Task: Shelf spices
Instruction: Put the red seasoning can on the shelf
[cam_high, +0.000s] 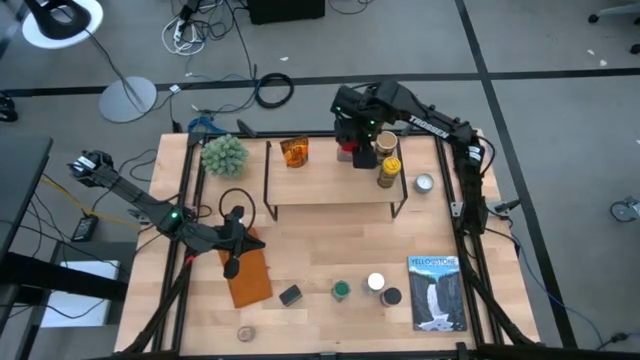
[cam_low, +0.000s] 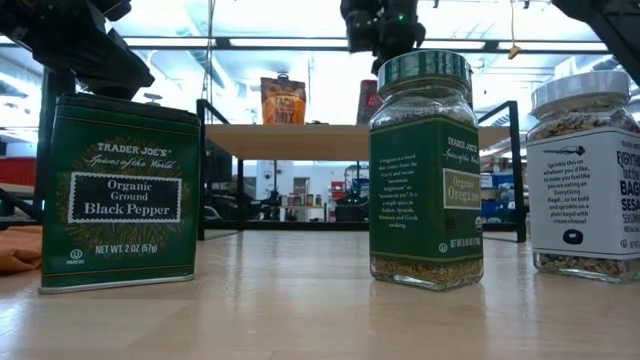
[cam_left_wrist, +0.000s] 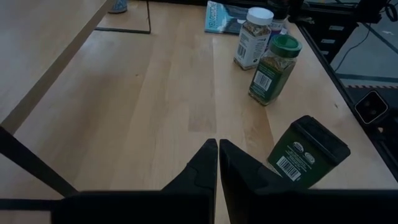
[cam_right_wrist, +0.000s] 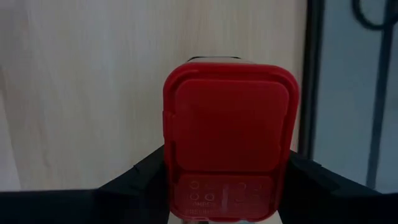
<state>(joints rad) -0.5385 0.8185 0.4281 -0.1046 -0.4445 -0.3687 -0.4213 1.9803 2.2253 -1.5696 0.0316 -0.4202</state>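
Oregano jar (cam_low: 424, 170) part-full beside sesame-seasoning jar (cam_low: 586, 175)

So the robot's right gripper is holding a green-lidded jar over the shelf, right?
Not quite. The right gripper is holding a red-lidded spice container, not a green one, as the right wrist view shows. It is over the shelf, as you said.

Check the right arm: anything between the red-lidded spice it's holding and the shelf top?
Nothing visible. The right gripper holds the red-lidded jar over the shelf board's back right end. The amber jar stands well to the side on the board; a yellow-lidded jar and a pale-topped one sit beside the gripper.
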